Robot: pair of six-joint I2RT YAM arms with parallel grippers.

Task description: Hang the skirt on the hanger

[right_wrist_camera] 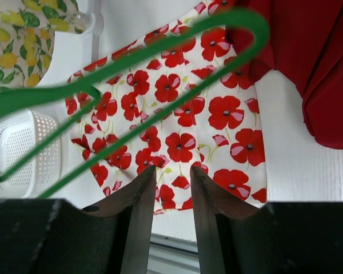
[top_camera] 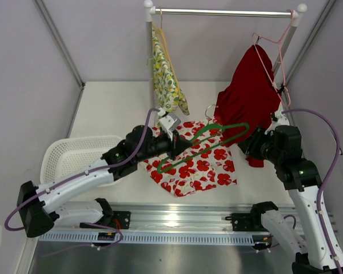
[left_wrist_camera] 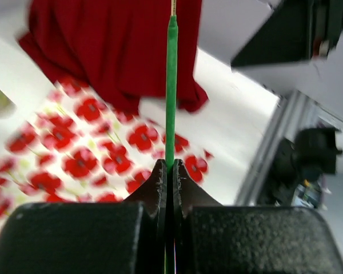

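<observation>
— Two arms are out there. Which one has the hanger?

— The left gripper. Its jaws are pinched tight on the hanger's left shoulder, between the neck and the 8 o'clock tip. From there the long axis runs up across the table toward 2 o'clock.

— And the skirt?

— The skirt is spread flat on the table, right under the hanger. The hanger looks to be held clear of the cloth, though I can't swear to the gap.

— So is the right one free?

— Yes. The right gripper has its jaws apart with nothing between them. It sits off the hanger's 2 o'clock end, just by the red garment drooping from the rail.

— Which way is the skirt from it?

— Roughly 8 o'clock, looking from above. On its own camera the poppy cloth fills the view straight past the fingertips, with the hanger bars crossing in between.

— Then the right arm does the picking?

— That's my guess. It's the only empty one, and the skirt's 3 o'clock edge is the side nearest it. It would have to come in under those bars without knocking them.
</observation>
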